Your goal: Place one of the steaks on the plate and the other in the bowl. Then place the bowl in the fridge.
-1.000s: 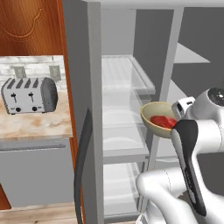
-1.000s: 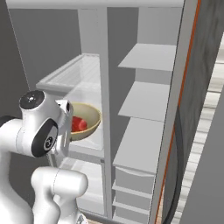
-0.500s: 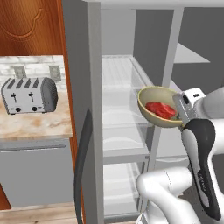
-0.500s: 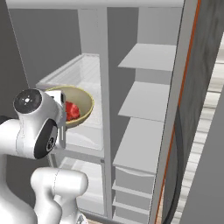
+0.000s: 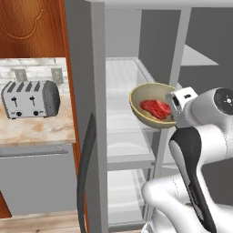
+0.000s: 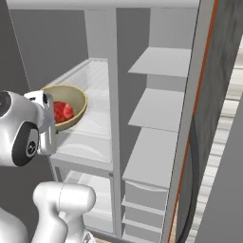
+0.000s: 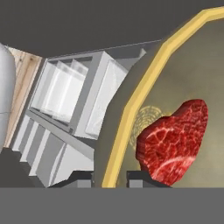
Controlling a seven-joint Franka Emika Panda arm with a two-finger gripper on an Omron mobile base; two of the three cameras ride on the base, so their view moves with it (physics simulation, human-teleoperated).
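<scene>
The fridge (image 5: pixel 98 54) stands open; its glass shelves (image 5: pixel 125 109) on the left side lie bare, with room above each. The bowl (image 5: pixel 150 107), with a steak (image 5: pixel 155 109) in it, hangs just before the middle shelf, close to the centre post (image 5: pixel 175 63). The right-side shelves (image 6: pixel 159 61) are bare too

bowl (image 5: pixel 148 105): smooth matt olive-tan, like glazed ceramic, thin brighter yellow rim
steak (image 7: pixel 175 141): wet-looking raw red meat, pale marbling
fridge (image 5: pixel 88 82): matt grey panels, black glossy handle
glass shelves (image 6: pixel 88 147): clear, faintly shiny
toaster (image 5: pixel 30 99), left of frame: brushed silver metal
bench (image 5: pixel 36 127): polished pale marble look
cabinet (image 5: pixel 29 27), upper left: warm glossy wood
</scene>
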